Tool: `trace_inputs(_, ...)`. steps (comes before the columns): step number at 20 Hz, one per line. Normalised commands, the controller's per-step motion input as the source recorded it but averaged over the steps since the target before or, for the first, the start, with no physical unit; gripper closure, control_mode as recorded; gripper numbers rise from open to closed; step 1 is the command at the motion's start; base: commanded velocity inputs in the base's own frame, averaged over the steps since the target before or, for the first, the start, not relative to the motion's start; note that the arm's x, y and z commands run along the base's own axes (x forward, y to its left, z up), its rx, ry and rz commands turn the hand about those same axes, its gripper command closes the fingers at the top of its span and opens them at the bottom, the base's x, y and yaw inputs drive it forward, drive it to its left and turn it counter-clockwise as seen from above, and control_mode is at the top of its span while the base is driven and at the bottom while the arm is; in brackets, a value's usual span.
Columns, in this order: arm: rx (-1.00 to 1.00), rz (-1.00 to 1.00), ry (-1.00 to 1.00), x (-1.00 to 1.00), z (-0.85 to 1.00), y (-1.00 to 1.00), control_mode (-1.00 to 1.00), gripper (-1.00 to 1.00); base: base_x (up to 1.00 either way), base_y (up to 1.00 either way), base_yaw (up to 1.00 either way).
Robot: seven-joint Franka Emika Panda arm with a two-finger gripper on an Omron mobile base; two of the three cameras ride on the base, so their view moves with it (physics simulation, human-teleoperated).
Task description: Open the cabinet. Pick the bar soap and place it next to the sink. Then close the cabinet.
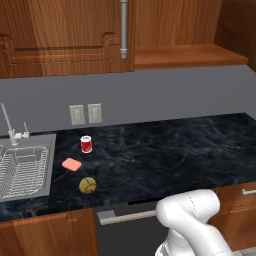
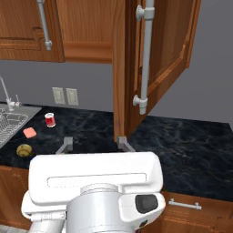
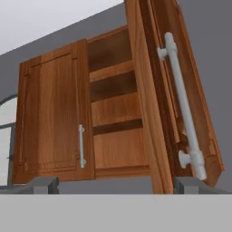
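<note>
The sink (image 1: 25, 170) sat at the far left of the dark counter (image 1: 170, 150), a wire rack inside it and its faucet (image 1: 9, 125) at the back edge. Just right of the sink lay the soap (image 1: 72, 164), flat on the counter, near the basin's rim but not touching it. Behind the soap, toward the wall, stood a red can (image 1: 86, 144); in front of the soap, nearer the counter's front edge, rested a yellow-brown ball (image 1: 87, 185). Two outlets (image 1: 85, 114) were on the grey wall above and right of the sink.

Higher and further right of the sink hung the cabinet (image 3: 108, 113). Its left door (image 3: 52, 118) was shut; its right door (image 2: 154, 63) stood swung out, edge-on to the robot, with its grey handle (image 2: 144, 59) facing outward. The shelves seen through the opening looked bare.

The gripper (image 2: 94, 144) was raised before the open door, its jaws spread wide and holding nothing.
</note>
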Motion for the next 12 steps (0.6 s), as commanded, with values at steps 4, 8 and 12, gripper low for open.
trace_inputs(4, 0.0, 0.13, 0.06, 0.18, -0.05, -0.34, -1.0, -1.0, 0.0, 0.0, 0.0)
trace_inputs(8, 0.0, 0.15, 0.07, 0.33, -0.16, -0.32, -1.0, -1.0, 0.0, 0.0, 0.0)
trace_inputs(12, 0.0, 0.14, 0.03, 0.28, -0.09, -0.29, -1.0, -1.0, 0.0, 0.0, 0.0)
